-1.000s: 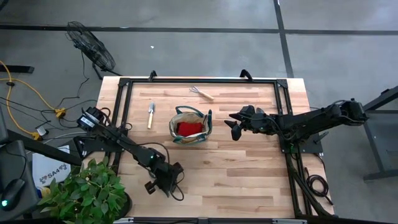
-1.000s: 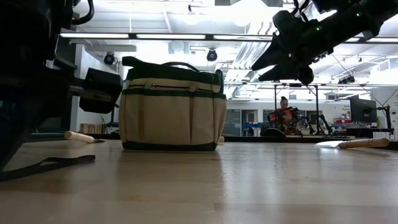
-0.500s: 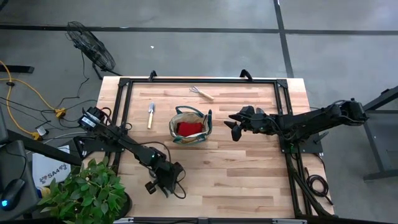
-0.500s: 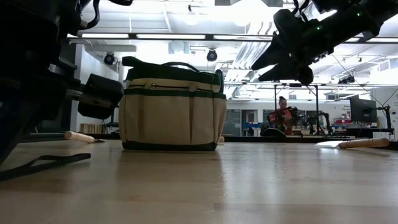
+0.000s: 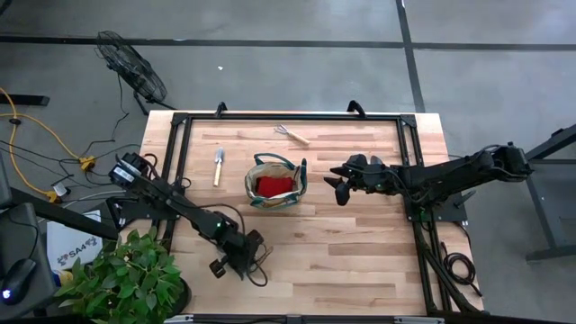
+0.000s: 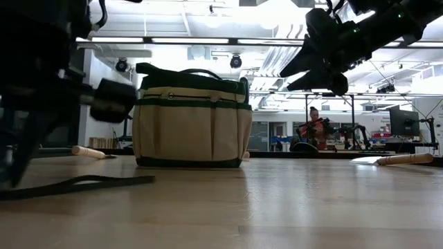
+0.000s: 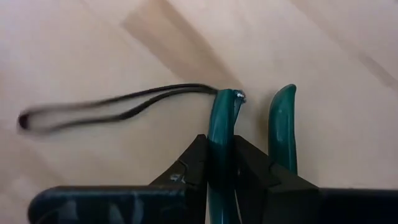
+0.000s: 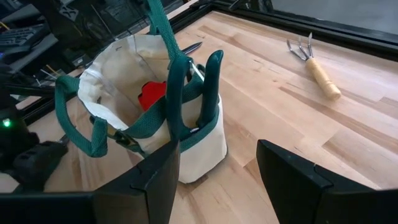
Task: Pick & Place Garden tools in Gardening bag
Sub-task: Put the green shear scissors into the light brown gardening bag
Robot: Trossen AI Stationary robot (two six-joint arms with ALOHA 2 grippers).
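Presently itemised: left gripper (image 5: 236, 263), low over the table's near-left area at about 7 o'clock from the gardening bag (image 5: 275, 182), clenched on one teal handle of a pair of pruning shears (image 7: 222, 146); the second handle stands free just beside it, and a thin dark wrist loop (image 7: 106, 109) trails from the handle end across the wooden table (image 5: 360, 243). Right gripper (image 5: 337, 184), raised at 3 o'clock of the bag, near it, fingers spread and holding nothing. Bag, upright at table centre, contains a red glove (image 8: 152, 94) and a second pair of teal-handled shears (image 8: 189, 84) standing against its wall. Trowel (image 5: 217, 166), flat at 9 o'clock of the bag. Rake (image 5: 292, 134), flat at 12 o'clock near the far edge.
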